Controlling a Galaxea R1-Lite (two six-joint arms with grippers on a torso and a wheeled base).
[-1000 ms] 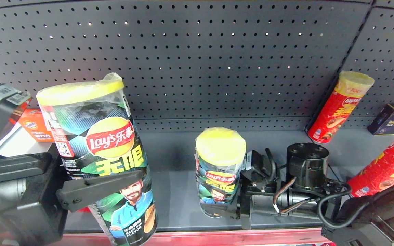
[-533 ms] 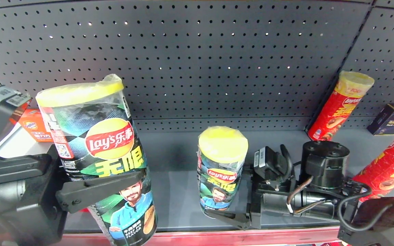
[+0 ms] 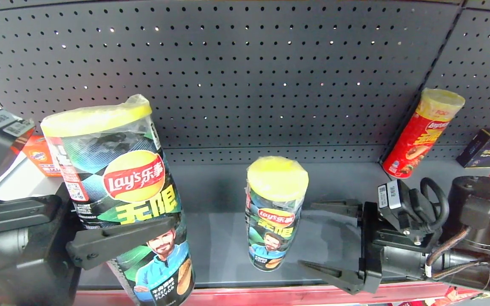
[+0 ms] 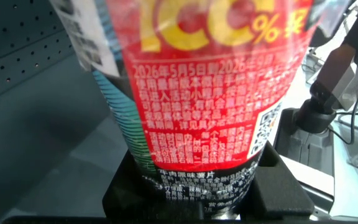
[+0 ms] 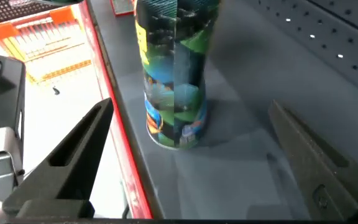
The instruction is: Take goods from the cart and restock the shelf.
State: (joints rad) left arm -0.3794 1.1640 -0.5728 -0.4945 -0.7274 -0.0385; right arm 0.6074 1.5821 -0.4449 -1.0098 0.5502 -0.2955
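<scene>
Nearest, left of the standing chip can (image 3: pixel 275 212) and forward of it, the left gripper (image 3: pixel 134 233) pinches a second chip can (image 3: pixel 121 199) around its lower body, upright with a slight tilt. Just right of the standing can, the right gripper (image 3: pixel 309 236) has its fingers spread wide, clear of it. The standing can rests upright on the grey shelf (image 3: pixel 219 221), close to the red front lip. Farther back to its right, a red can (image 3: pixel 423 131) leans against the pegboard panel (image 3: pixel 245 76), with a dark box (image 3: pixel 487 146) beyond; far to its left sits an orange box (image 3: pixel 41 155)
</scene>
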